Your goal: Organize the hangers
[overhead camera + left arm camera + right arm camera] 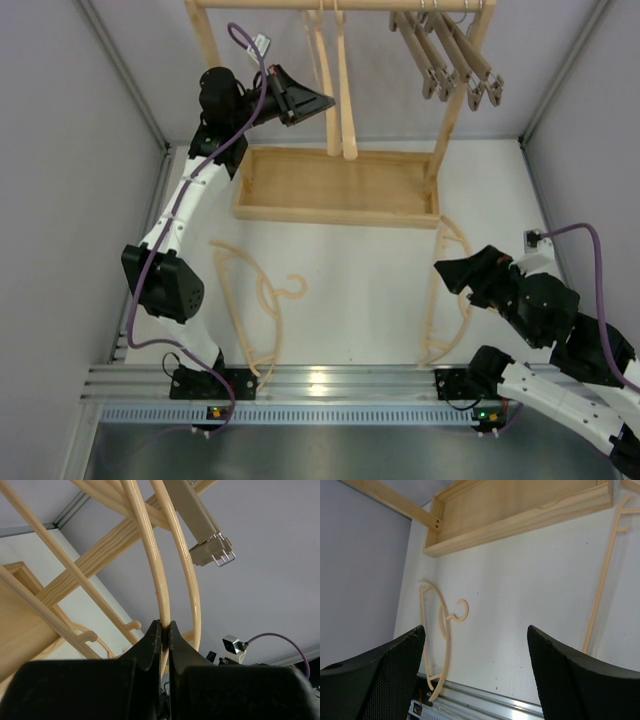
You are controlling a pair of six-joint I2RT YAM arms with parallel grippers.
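Left end effector [164,630] is shut and empty beside a pale hanger [154,560]; it looks light, stiff, slippery. Right end effector [474,635] stands apart, empty.

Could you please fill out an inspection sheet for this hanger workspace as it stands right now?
Surface: white table, faint specks.
Job's things: two pale hangers and four clamp hangers hang on the rack's rail; one loose hanger lies flat on the left, another on the right.
Clutter: nothing seen.
Grippers: left pincer shut and empty beside the hanging pale hangers; right pincer open and empty, above the table near the right loose hanger.
Cables: a purple cable runs along the left arm, another along the right arm.
Surroundings: wooden rack with tray base at the back; grey walls.
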